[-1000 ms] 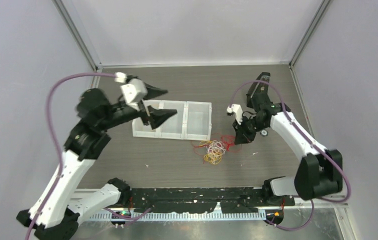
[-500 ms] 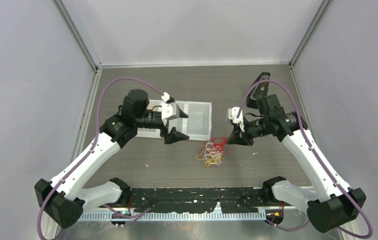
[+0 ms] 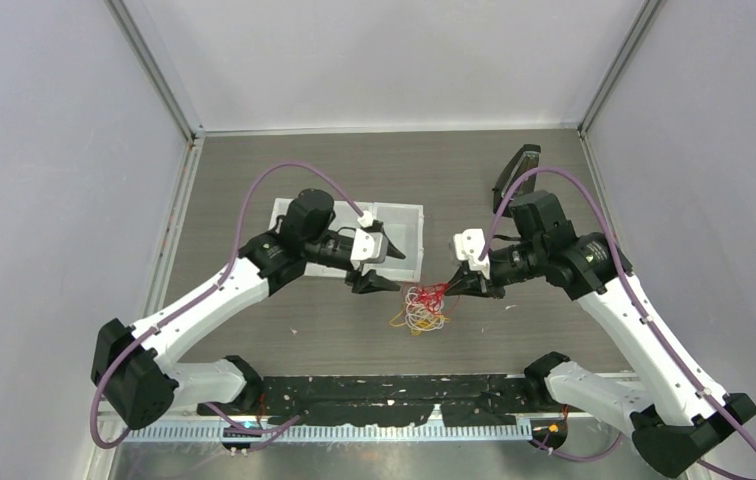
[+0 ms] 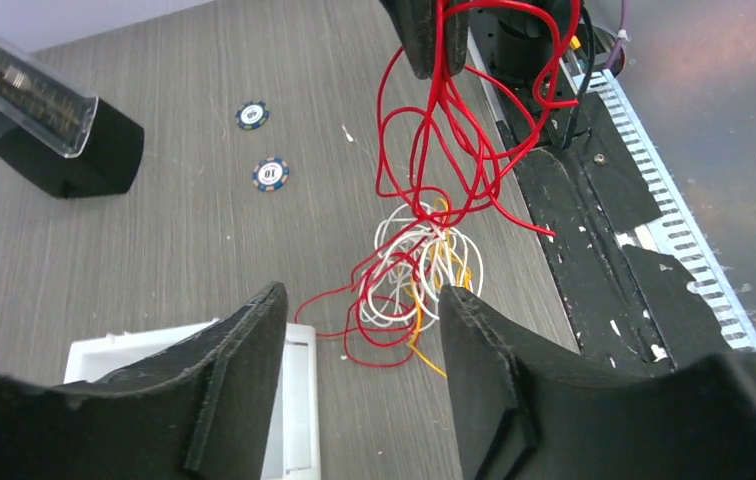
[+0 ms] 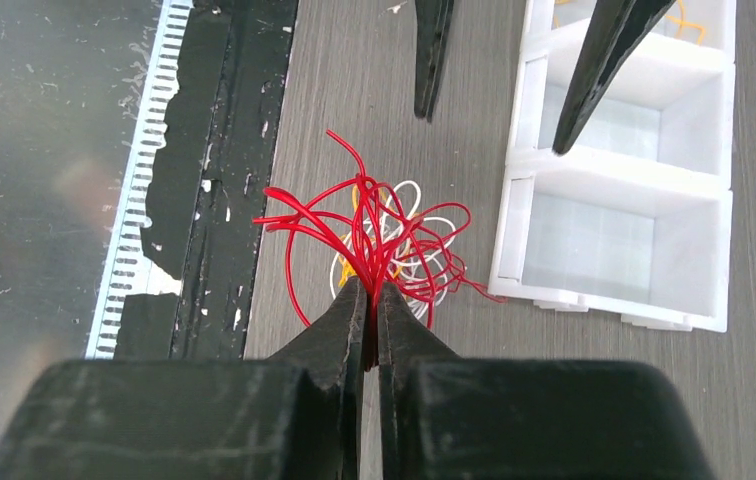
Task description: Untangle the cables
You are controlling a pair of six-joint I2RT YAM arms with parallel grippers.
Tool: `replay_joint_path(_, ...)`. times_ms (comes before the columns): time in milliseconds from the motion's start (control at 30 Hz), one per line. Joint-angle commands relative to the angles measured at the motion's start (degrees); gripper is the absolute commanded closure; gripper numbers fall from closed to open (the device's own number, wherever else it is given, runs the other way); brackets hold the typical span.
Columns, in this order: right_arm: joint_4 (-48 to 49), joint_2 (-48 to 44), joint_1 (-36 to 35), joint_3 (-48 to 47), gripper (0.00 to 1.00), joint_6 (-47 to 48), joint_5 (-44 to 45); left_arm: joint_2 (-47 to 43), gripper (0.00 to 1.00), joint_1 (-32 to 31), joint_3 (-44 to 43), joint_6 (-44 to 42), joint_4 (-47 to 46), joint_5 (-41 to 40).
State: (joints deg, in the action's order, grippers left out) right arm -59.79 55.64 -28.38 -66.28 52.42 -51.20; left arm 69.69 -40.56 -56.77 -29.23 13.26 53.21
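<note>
The left arm stretches in low from the left of the cables; the left claw gapes just beside them. The right arm bends in from the opposite side, and the right claw is pinched tight on their red strands.

Tangled cables — red, white, yellow-orange loops, red strands raised, the rest heaped on the table

The white-shelled left arm and right arm have black joints; a thick purple hose loops along each. The left gripper and right gripper bear tapered matte-black fingers.
</note>
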Motion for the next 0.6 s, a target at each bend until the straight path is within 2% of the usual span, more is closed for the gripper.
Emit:
replay_joint_path(0,0.94,-0.33,-1.41,-2.95,0.95,-0.20,-0.77,1.29,0.44,-1.86,0.81,-2.15,-6.12,1.77)
replay_joint_path(200,1.16,-0.58,-2.28,-4.86,0.95,-2.21,-1.13,3.76,0.51,-2.43,1.30,-3.43,-7.41,1.95)
replay_joint_path(400,2.05,-1.46,-3.82,-8.39,0.95,-6.35,-2.23,4.35,0.45,-4.82,1.88,-4.14,-9.02,2.09)
replay_joint_path(567,2.60,-1.84,-5.28,-8.29,0.95,-7.94,-2.11,4.10,0.43,-5.67,2.60,-1.30,-11.74,1.00)
